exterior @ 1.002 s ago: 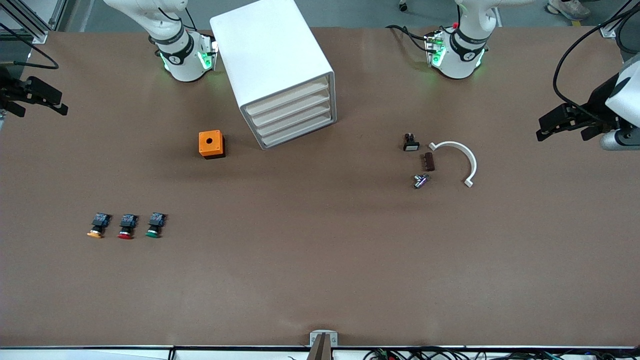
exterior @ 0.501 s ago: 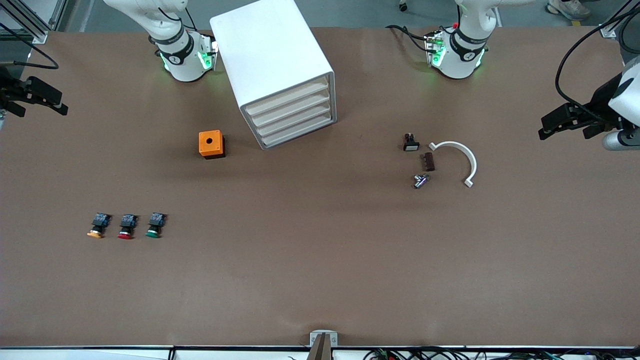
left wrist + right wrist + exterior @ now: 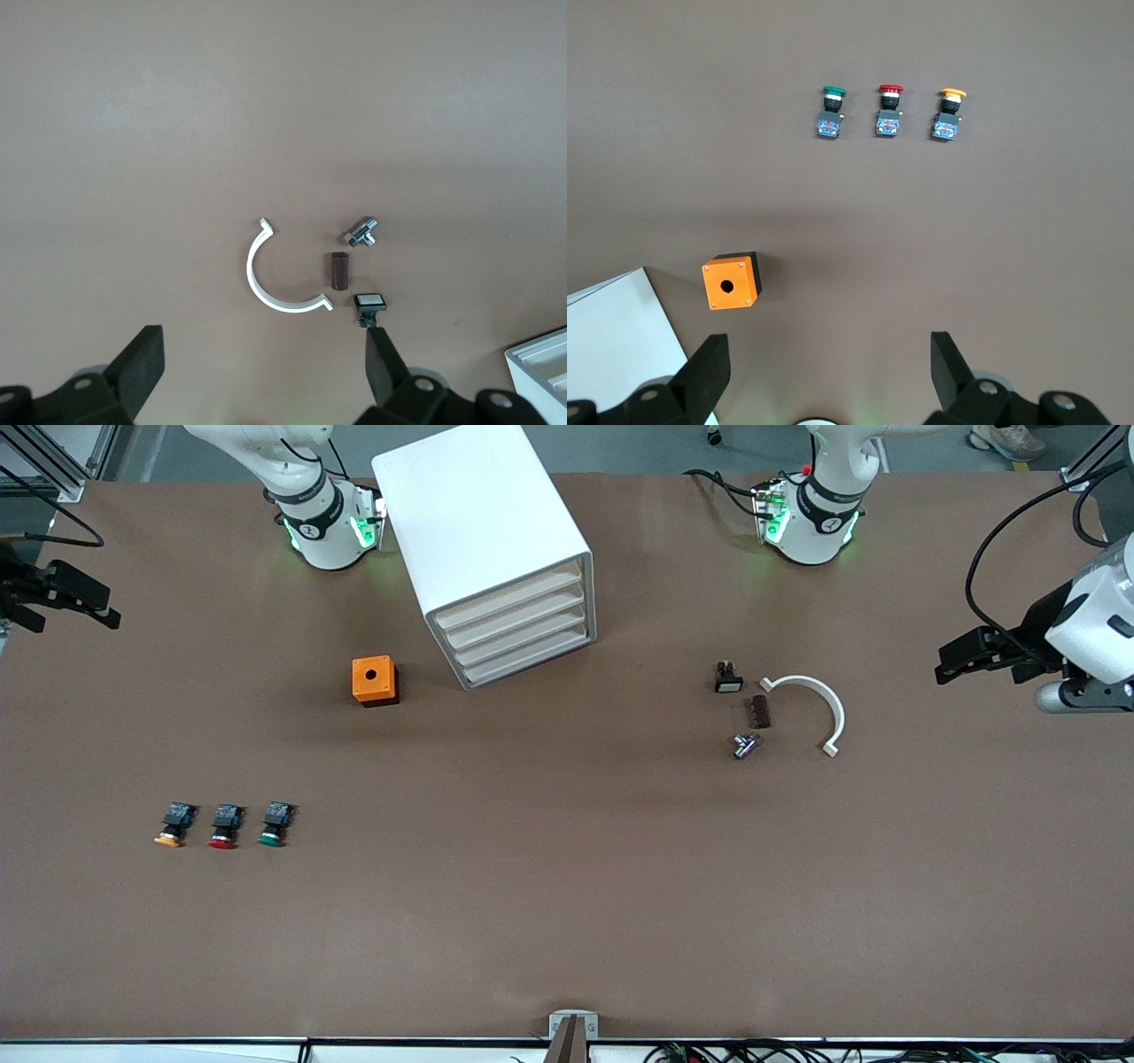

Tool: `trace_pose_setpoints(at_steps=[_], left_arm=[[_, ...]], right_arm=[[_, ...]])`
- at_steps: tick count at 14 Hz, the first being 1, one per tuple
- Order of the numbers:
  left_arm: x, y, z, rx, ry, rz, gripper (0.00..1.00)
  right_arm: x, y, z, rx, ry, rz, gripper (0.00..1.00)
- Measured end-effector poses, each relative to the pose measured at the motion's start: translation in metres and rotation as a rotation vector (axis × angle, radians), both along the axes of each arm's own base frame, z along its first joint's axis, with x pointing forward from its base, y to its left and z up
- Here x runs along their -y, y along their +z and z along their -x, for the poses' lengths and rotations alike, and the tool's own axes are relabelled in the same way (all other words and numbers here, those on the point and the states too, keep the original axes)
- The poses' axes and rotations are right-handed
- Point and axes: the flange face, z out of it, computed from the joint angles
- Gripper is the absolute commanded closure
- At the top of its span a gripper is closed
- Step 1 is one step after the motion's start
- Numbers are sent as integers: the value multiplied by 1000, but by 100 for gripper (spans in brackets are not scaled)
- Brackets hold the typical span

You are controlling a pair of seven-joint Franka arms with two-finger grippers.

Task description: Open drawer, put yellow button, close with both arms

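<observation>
The white cabinet (image 3: 483, 531) stands between the arm bases, and its topmost drawer (image 3: 509, 596) is shut like the three below. The yellow button (image 3: 170, 825) lies near the right arm's end of the table, beside a red-capped one (image 3: 223, 828) and a green-capped one (image 3: 275, 825). It also shows in the right wrist view (image 3: 948, 115). My right gripper (image 3: 102, 607) is open and empty over that end's edge; it shows in its own view (image 3: 828, 354). My left gripper (image 3: 952, 662) is open and empty over the left arm's end, also in its own view (image 3: 263, 354).
An orange box with a hole (image 3: 374, 680) sits beside the cabinet toward the right arm's end. A white curved piece (image 3: 823, 689), a brown block (image 3: 759, 711), a metal fitting (image 3: 746, 745) and a small black switch (image 3: 727, 677) lie toward the left arm's end.
My left gripper has shifted a little inward over the table, toward the small parts. The right arm, the buttons and the drawers have not moved.
</observation>
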Motion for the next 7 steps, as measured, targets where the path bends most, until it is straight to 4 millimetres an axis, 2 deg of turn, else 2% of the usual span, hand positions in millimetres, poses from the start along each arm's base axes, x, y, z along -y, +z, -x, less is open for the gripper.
trace_pose_setpoints(at_steps=[3,7], left_arm=[[8,-19,-8,-32,-13,2,0],[48,-64,-21,-112,4,22,0]], right_arm=[[0,0,0,0,1,0,0],[0,0,0,-1,1,0,0]])
